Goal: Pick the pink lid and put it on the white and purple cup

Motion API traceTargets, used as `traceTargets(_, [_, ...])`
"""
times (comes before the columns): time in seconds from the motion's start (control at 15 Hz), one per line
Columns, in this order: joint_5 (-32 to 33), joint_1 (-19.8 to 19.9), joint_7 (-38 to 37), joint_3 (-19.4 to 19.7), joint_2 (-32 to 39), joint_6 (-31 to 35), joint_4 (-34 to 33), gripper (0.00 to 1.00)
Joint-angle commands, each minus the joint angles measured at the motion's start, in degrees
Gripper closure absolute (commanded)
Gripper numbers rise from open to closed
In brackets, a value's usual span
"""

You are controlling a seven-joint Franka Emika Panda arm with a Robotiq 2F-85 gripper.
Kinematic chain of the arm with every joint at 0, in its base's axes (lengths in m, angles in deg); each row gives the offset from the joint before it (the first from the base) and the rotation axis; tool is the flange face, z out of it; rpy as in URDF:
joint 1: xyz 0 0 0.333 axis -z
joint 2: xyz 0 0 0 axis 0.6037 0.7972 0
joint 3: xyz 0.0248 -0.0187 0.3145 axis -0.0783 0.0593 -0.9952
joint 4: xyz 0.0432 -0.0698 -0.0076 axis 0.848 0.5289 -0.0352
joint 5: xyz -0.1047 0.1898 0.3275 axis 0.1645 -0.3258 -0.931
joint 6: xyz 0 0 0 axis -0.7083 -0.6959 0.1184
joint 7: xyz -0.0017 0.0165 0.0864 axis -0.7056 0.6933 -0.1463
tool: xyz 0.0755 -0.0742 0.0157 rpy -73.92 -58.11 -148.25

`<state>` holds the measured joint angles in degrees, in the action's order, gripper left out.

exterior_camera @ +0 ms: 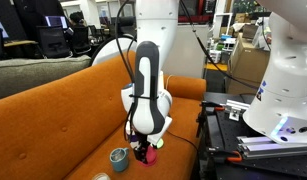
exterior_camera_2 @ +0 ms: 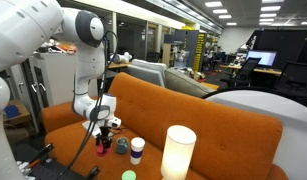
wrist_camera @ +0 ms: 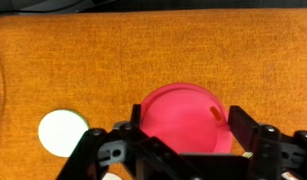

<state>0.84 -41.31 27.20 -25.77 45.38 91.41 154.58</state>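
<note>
The pink lid (wrist_camera: 183,120) lies between my gripper's (wrist_camera: 185,128) two fingers in the wrist view, and both fingers press against its rim. In both exterior views the gripper (exterior_camera: 144,150) (exterior_camera_2: 103,142) points down at the orange sofa seat, with the lid (exterior_camera: 145,156) (exterior_camera_2: 103,150) at its tips, just above or on the cushion. The white and purple cup (exterior_camera_2: 137,150) stands upright on the seat, a short way to the side of the gripper. It barely shows in the wrist view.
A squat grey-teal cup (exterior_camera: 119,158) (exterior_camera_2: 121,146) stands between the gripper and the white and purple cup. A pale flat disc (wrist_camera: 61,132) lies on the cushion beside the gripper. A tall white lamp shade (exterior_camera_2: 178,152) stands in front. The sofa back (exterior_camera_2: 193,105) rises behind.
</note>
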Motion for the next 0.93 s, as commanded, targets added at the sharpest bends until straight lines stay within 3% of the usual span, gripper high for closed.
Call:
traceTargets(0.0, [-1.05, 2.76, -0.35, 0.15, -10.2, 3.56, 10.55, 0.39])
traceTargets(0.2, [1.15, 2.73, 0.83, 3.56, -17.15, 1.75, 14.14, 0.39])
traceTargets(0.4, [3.22, 4.71, 4.09, 4.53, -21.52, -1.7, 15.14, 0.39])
traceTargets(0.47, [4.21, 5.44, 5.89, 4.27, -22.41, -2.62, 15.37, 0.39])
traceTargets(0.53, [3.03, 4.06, 2.97, 4.85, -20.19, -0.52, 14.03, 0.39])
traceTargets(0.6, [3.22, 4.31, 3.22, 4.86, -20.8, -0.97, 14.13, 0.14])
traceTargets(0.87, [3.21, 4.03, 2.98, 4.84, -20.21, -0.87, 14.09, 0.14])
